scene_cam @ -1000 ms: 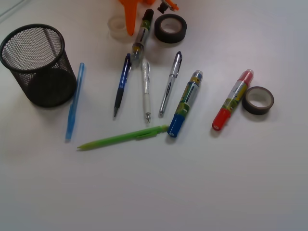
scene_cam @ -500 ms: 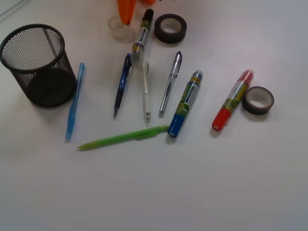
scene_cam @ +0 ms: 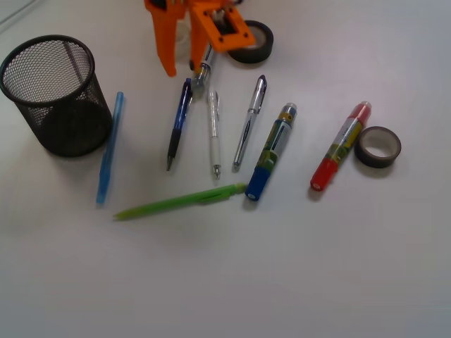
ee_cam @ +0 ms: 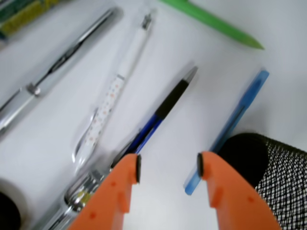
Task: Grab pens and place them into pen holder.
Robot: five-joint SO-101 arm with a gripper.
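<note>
The black mesh pen holder (scene_cam: 56,95) stands upright at the left and is empty. On the table lie a light blue pen (scene_cam: 109,148), a dark blue pen (scene_cam: 178,127), a white pen (scene_cam: 213,134), a silver pen (scene_cam: 249,123), a green pen (scene_cam: 180,202), a blue marker (scene_cam: 271,151) and a red marker (scene_cam: 340,146). A black-capped marker (scene_cam: 204,70) is partly hidden under my orange gripper (scene_cam: 189,60). In the wrist view the gripper (ee_cam: 168,167) is open and empty above bare table, between the dark blue pen (ee_cam: 160,115) and the light blue pen (ee_cam: 235,124), with the holder (ee_cam: 278,167) to the right.
A dark tape roll (scene_cam: 255,44) lies behind the gripper at the top. Another tape roll (scene_cam: 378,146) lies beside the red marker at the right. The pens lie close together in the middle.
The gripper has come down from the top edge into the front view, over the upper ends of the dark blue pen and black-capped marker. The pens have not moved.
</note>
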